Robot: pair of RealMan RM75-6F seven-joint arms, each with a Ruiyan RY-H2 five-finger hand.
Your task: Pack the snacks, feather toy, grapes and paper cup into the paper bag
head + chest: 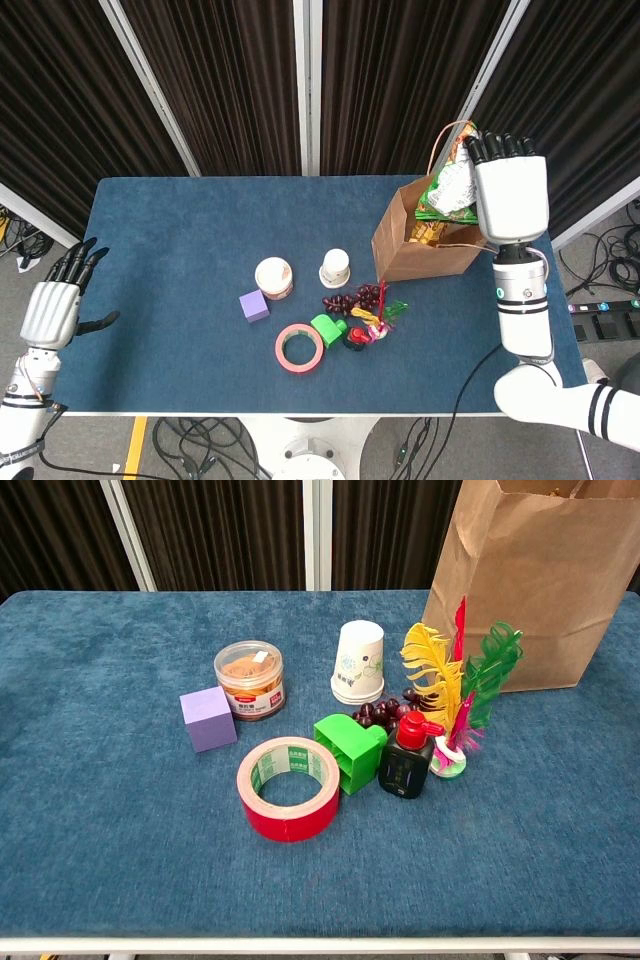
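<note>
Packing is partly done: a green snack bag is gripped by the right hand over the paper bag near the table's far right corner; feather toy, grapes and paper cup remain mid-table; the left hand is held spread.

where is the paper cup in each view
Head view: the paper cup stands upside down mid-table, left of the paper bag.
Chest view: paper cup sits centre, just behind the grapes.
Shared landmark: the paper bag, to the cup's right in both.
</note>
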